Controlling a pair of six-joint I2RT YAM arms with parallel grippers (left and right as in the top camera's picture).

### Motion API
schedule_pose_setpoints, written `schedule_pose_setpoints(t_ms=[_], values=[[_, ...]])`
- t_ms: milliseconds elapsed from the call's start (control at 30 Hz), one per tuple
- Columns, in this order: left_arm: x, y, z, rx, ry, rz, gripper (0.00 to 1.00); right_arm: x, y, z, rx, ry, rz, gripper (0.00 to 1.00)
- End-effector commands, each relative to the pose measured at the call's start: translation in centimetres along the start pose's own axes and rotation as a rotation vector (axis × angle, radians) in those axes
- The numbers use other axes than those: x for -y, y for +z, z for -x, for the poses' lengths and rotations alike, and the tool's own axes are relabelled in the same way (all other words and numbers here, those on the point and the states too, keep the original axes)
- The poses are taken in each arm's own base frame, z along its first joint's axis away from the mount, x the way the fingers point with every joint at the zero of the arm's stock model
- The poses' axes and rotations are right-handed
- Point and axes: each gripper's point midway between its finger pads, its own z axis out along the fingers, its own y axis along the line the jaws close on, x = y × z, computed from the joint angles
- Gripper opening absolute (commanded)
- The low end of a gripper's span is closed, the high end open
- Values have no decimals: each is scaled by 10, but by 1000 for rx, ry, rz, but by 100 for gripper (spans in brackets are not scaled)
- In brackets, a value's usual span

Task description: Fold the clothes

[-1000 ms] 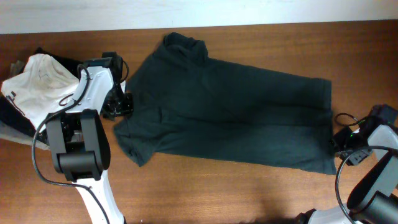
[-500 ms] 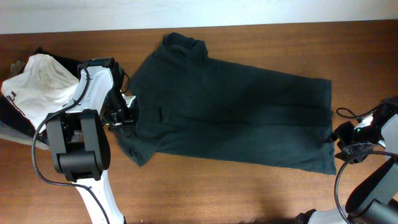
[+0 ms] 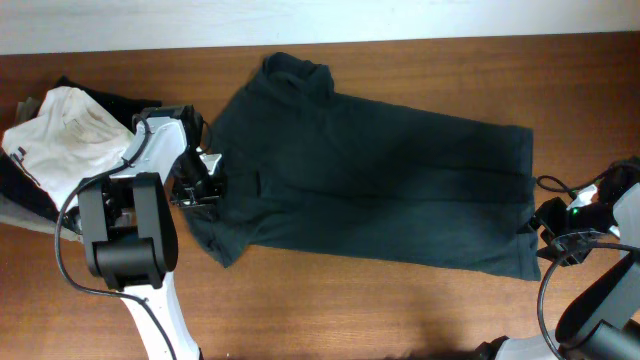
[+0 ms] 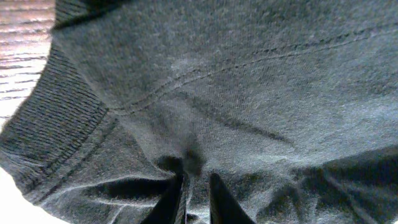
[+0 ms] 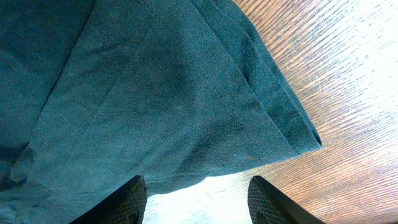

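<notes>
Looks like a robotics lab bench: bare wood-grain tabletop (image 3: 400, 305) set against a plain white wall (image 3: 400, 18), a white-and-black left arm (image 3: 125, 235) and right arm (image 3: 625, 215) standing at the near edge, loose black cable (image 3: 553, 186) beside the right one, pile of garments (image 3: 60, 125) heaped at the left end.

A reddish-brown wood-grain table (image 3: 380, 310) meets a pale wall (image 3: 420, 18) along its far edge.

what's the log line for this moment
left gripper: shut on shirt by sleeve | right gripper: open at shirt hem | fold: not begun
</notes>
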Motion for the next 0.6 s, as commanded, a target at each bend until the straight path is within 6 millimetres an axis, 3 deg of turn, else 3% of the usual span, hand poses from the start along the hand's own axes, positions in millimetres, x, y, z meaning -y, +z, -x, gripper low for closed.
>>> schedule_pose_setpoints(t_ms=[0,67,133,200,433,467,567], values=[[-3,4,0,-8,2,1,11,-6,-9,3,35,-26,19,57],[-9,4,0,-7,1,32,13,-6,-9,3,35,-26,19,57],[-13,1,9,28,4,59,26,-6,-9,3,35,-26,19,57],[-13,-2,23,87,10,59,32,-7,-9,4,37,-27,20,57],[-14,-12,49,190,31,69,42,-6,-9,4,36,-26,19,57],[-14,-13,53,205,31,69,41,-6,-9,4,36,-26,19,57],[-5,-12,50,196,35,17,15,-6,-9,4,36,-26,19,57]])
